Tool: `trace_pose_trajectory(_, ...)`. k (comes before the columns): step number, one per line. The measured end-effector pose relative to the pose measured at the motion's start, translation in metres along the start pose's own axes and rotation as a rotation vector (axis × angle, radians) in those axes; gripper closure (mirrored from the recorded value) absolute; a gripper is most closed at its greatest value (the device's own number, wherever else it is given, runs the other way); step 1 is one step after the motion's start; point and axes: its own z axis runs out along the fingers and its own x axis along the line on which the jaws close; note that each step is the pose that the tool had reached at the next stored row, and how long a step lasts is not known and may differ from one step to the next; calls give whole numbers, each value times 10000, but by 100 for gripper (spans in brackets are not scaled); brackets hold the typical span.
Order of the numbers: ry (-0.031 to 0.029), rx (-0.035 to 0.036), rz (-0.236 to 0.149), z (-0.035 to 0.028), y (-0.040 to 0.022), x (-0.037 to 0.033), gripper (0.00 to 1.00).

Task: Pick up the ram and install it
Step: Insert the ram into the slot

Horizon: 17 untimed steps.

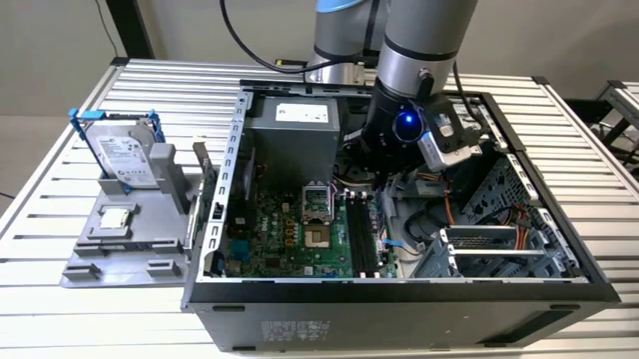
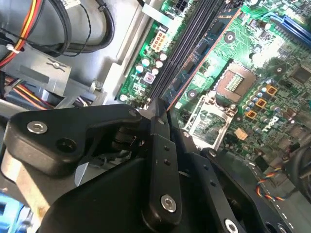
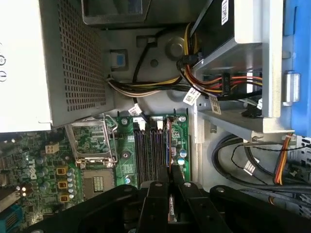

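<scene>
The ram (image 2: 171, 94), low centre in the second wrist view, stands edge-on in the closed gripper (image 3: 169, 180) above the black memory slots (image 3: 150, 148). We judge slight tilt could jam it against a neighbouring slot's latch.

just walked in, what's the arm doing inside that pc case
The gripper is shut on the ram, held edge-on above the motherboard inside the open case. It is over the black slots, with the stick not yet seated. The hard drive rests on the grey holder outside.
</scene>
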Motion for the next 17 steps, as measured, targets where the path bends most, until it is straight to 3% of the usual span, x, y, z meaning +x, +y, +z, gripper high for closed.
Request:
trace_pose_trajectory(6,0,0,-10,109,2,15,100)
trace_pose_trajectory(9,17,0,-10,126,-4,12,100)
trace_pose_trajectory(14,19,-7,-21,220,-160,-12,100)
trace_pose_trajectory(17,31,-15,-212,267,-193,-14,100)
